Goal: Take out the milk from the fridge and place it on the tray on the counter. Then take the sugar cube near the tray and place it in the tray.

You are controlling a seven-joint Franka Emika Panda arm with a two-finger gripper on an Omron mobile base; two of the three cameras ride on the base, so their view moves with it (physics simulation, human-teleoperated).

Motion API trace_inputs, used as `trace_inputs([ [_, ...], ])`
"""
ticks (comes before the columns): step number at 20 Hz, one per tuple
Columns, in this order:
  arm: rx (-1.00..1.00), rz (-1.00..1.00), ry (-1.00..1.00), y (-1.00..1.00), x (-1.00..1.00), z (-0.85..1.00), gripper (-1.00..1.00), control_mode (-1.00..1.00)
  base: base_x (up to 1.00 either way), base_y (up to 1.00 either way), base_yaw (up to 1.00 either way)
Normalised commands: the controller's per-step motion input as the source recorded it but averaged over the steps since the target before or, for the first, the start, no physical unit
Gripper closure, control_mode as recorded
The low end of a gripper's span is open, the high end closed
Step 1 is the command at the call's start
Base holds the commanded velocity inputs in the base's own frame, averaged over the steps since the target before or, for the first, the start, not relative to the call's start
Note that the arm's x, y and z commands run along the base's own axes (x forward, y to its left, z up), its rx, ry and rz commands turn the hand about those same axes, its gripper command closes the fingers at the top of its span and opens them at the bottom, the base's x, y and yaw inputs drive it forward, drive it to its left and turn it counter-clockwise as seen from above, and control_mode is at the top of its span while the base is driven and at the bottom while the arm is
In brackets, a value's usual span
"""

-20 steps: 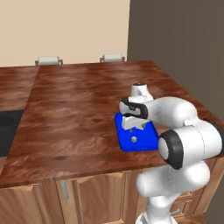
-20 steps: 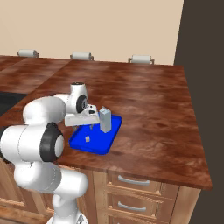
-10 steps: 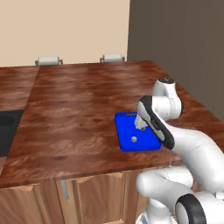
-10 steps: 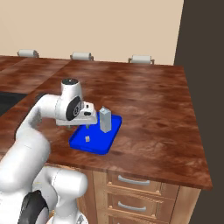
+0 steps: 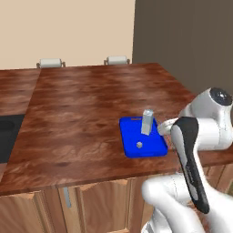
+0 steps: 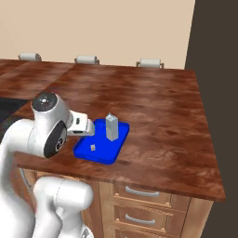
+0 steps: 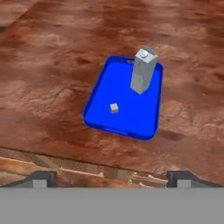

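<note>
The pale blue-grey milk (image 5: 147, 122) (image 6: 111, 127) (image 7: 143, 71) stands upright at the far end of the blue tray (image 5: 132, 133) (image 6: 104, 152) (image 7: 131, 116) on the reddish-brown counter (image 5: 82, 109). The small white-grey sugar cube (image 5: 139, 144) (image 6: 93, 147) (image 7: 114, 107) lies inside the tray, nearer the front edge. My gripper (image 7: 111, 179) (image 6: 88, 130) hangs over the counter's front edge, back from the tray. It is open with nothing between its fingertips (image 7: 41, 178). The fridge is out of view.
A tall dark grey surface (image 5: 191, 41) rises behind the counter's right end. Small white-grey fittings (image 6: 86, 59) line the counter's far edge. A black inset (image 5: 7, 136) sits at the counter's left. Wooden drawers (image 6: 139, 204) lie below the front edge.
The arm has drawn back from above the tray toward the counter's front edge, its elbow folding low. The gripper stays open. Milk and sugar cube have not moved.
</note>
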Motion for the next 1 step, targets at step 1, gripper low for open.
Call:
trace_inputs([
  [1,0.08,-0.09,-0.19,-0.04,-1.00,1.00,-1.00,-1.00,0.00,0.00,0.00],
])
